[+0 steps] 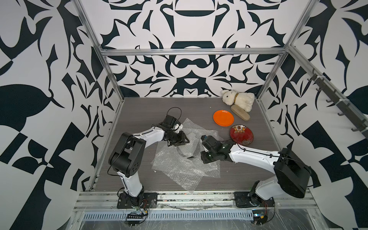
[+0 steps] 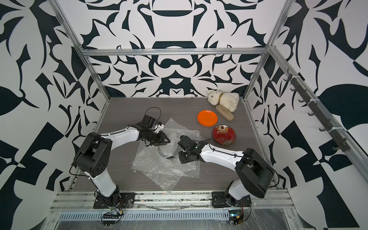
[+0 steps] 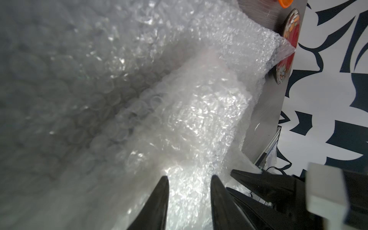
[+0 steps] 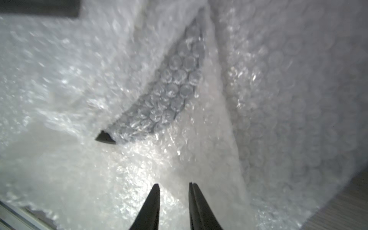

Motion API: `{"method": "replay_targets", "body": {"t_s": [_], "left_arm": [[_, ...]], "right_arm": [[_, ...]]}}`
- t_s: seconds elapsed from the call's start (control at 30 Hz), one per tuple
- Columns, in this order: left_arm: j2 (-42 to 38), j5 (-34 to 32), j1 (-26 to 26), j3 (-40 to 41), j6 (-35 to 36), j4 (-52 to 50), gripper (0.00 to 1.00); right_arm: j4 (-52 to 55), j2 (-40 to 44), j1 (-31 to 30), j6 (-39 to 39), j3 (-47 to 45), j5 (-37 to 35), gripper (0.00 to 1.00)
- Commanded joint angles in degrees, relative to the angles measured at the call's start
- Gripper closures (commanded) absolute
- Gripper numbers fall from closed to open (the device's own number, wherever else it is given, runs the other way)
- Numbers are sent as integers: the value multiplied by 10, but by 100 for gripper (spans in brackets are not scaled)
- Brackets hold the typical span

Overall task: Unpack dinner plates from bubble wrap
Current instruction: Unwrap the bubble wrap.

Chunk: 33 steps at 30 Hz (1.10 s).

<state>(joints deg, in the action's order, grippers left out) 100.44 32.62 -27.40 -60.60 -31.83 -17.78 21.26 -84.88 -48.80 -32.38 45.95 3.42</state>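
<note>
Crumpled bubble wrap (image 1: 179, 165) covers the middle of the table in both top views, with one fold standing up between my two grippers. A black plate (image 4: 105, 138) lies in it, showing as a dark arc (image 1: 180, 153) through the bubbles, with only a small tip bare. The orange plate (image 1: 223, 118) and the red floral plate (image 1: 241, 134) lie bare at the back right. My left gripper (image 3: 189, 179) has its jaws apart, with wrap between them. My right gripper (image 4: 174, 184) faces it across the fold, jaws narrowly apart over wrap.
A white plush rabbit (image 1: 239, 99) and a tan wooden brush (image 1: 240, 112) lie at the back right, just behind the orange plate. Metal frame posts and rails edge the grey table (image 1: 143, 111). Both arm bases stand on the front rail.
</note>
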Motion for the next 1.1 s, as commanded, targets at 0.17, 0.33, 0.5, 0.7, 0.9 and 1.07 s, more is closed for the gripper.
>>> {"method": "replay_targets", "body": {"t_s": [0.17,0.33,0.5,0.7,0.9,1.07], "left_arm": [[-51,-36,-13,-52,71,-102,55],[-49,-80,-24,-76,123,-169,52],[-35,-125,-71,-113,190,-236,52],[-45,-198,-122,-114,239,-251,43],[-37,-285,-169,-117,263,-256,42],[-26,-299,-176,-115,267,-250,41]], "right_arm": [[-22,-5,-3,-13,-17,4,71],[-19,-4,-3,-14,-23,-8,71],[-21,-4,-3,-16,-28,-10,71],[-22,-7,-3,-18,-29,-10,71],[-23,-7,-3,-22,-31,-11,71],[-24,-8,-3,-23,-32,-10,71]]}}
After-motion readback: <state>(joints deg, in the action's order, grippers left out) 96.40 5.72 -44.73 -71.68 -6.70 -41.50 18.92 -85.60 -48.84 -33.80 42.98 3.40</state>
